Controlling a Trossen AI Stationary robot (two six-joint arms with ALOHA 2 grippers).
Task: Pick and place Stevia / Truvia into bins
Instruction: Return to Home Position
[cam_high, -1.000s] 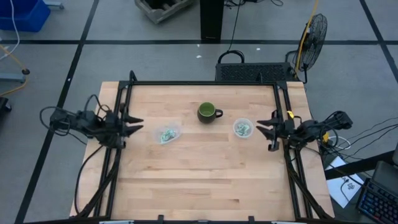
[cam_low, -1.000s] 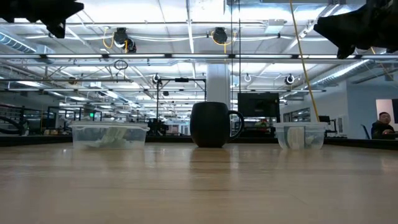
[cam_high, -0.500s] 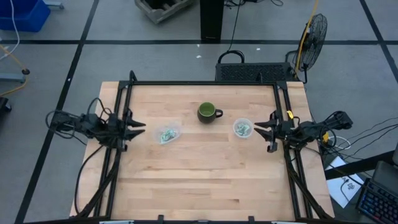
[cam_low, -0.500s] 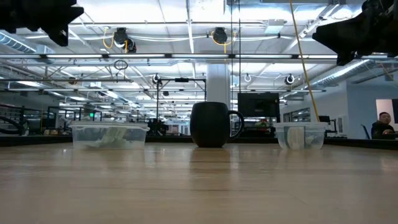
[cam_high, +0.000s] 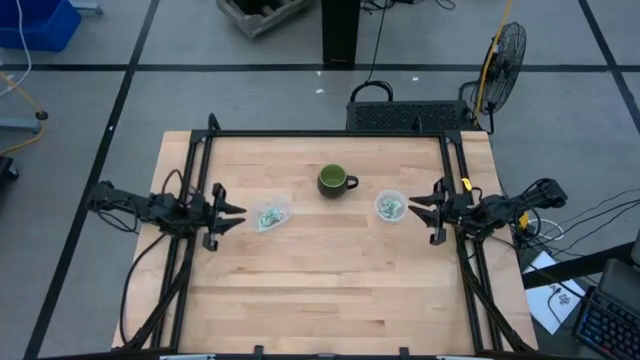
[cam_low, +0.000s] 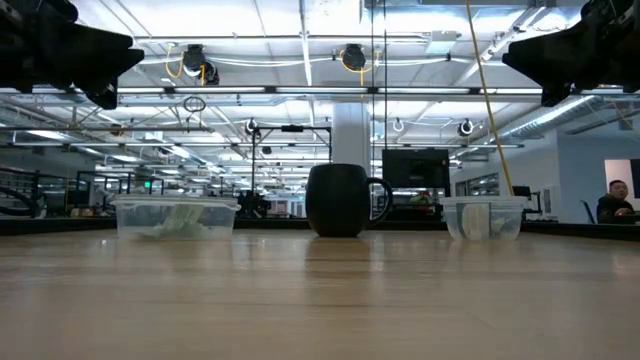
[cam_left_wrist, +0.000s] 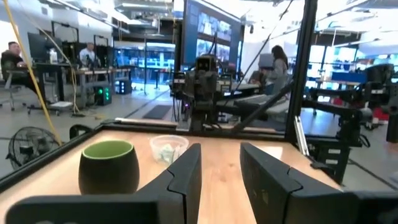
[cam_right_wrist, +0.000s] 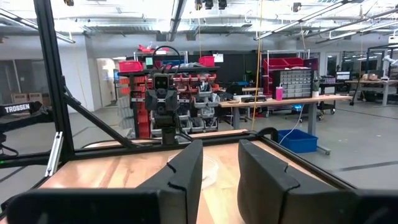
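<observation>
Sweetener packets (cam_high: 265, 218) lie in the clear left bin (cam_high: 283, 206) (at the green mug's (cam_high: 334, 181) 8 o'clock) and in the right bin (cam_high: 379, 199) at 4. The left gripper (cam_high: 228, 212) hovers at its bin's 9 o'clock, fingers spread, empty; the right gripper (cam_high: 420, 207) hovers at its bin's 3 o'clock, likewise spread.

Item 1, the only entry: white lettering (cam_right_wrist: 15, 109) reading "TROSSEN", which stood on a dark machine part (cam_right_wrist: 28, 118) at the left edge of the right wrist frame, about mid-height. Any other markings in the four views were too small to read.
</observation>
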